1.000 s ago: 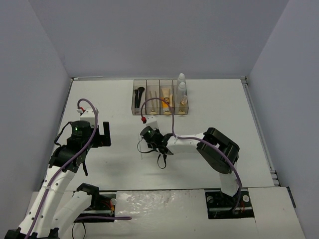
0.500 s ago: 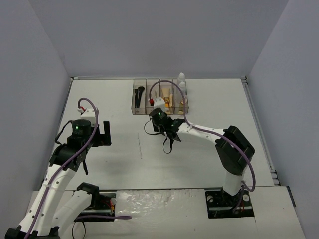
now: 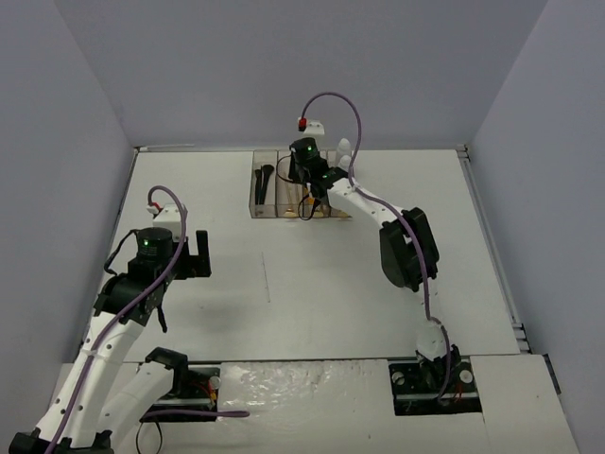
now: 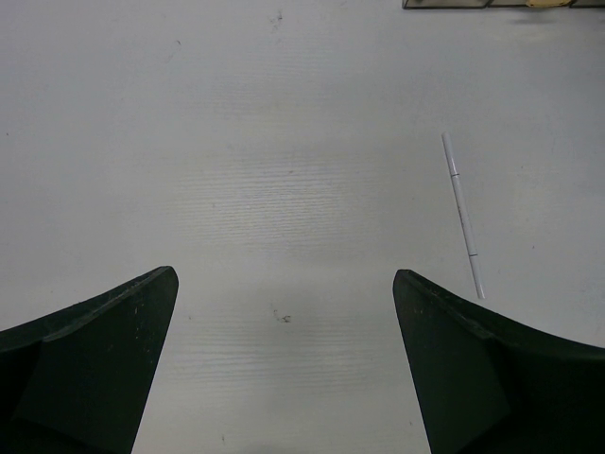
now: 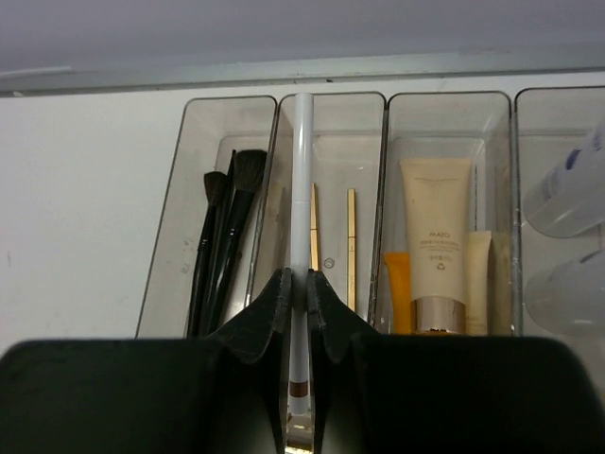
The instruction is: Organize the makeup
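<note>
You have a thin white pencil (image 5: pixel 302 236) pinched in your right gripper (image 5: pixel 301 284). The jaws are closed tight on its lower part, just above a brown band, and the rest of it runs straight out ahead of the fingers. From the right wrist camera the pencil lines up just right of the divider between the first and second compartments of the clear smoky organizer box (image 5: pixel 331 96). You cannot tell from these views whether its far end is inside the box or only above it.

The compartment to the left of that divider holds black brushes (image 5: pixel 227 236), lying lengthwise. The one to its right holds two tan sticks (image 5: pixel 351 246), side by side. The third compartment has a beige tube (image 5: pixel 435 236) with an orange tube (image 5: pixel 398 288) and a small beige tube (image 5: pixel 478 279) on either side of its lower end. White bottles (image 5: pixel 567 189) fill the fourth. In the top view the box sits at the far edge of the table (image 3: pixel 378 284), and your right arm is stretched out to it, with the gripper over its middle.

Your left gripper (image 4: pixel 284 274) hangs over the table's left side with its jaws spread wide and nothing between them. A second white pencil (image 4: pixel 461 213) lies flat on the table ahead and to the right of those fingers, well apart from the box.
</note>
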Action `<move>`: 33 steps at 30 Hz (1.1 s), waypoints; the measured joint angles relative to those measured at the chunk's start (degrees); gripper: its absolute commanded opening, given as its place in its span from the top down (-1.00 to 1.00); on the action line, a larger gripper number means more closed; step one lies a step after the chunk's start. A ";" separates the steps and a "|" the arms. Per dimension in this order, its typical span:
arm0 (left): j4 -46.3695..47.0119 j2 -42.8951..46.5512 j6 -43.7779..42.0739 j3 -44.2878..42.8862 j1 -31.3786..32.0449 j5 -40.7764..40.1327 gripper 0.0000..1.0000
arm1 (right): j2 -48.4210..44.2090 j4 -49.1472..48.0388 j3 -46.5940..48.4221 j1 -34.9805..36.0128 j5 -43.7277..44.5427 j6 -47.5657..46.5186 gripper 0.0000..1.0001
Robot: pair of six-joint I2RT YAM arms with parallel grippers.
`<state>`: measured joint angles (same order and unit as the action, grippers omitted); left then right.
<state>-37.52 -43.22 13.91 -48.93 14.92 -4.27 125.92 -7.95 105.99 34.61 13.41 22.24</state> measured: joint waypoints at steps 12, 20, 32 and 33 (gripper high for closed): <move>0.00 -1.00 0.60 0.00 0.00 -0.02 -0.94 | 9.85 2.39 4.60 -0.44 -4.98 0.45 -0.42; 0.03 -2.40 5.77 -0.10 0.00 3.33 -0.94 | -1.12 2.72 -3.65 -0.44 -5.72 -0.72 -1.00; 0.98 -14.37 17.58 -4.12 12.90 1.54 -0.94 | -56.13 2.42 -33.94 -0.45 -0.11 -9.04 -1.00; 1.53 -15.94 18.66 -4.50 15.31 0.42 -0.94 | -60.27 2.74 -35.99 -0.46 0.83 -9.57 -1.00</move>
<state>-35.98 -59.16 32.57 -53.43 30.23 -3.86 65.65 -5.20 69.99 34.16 14.24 12.66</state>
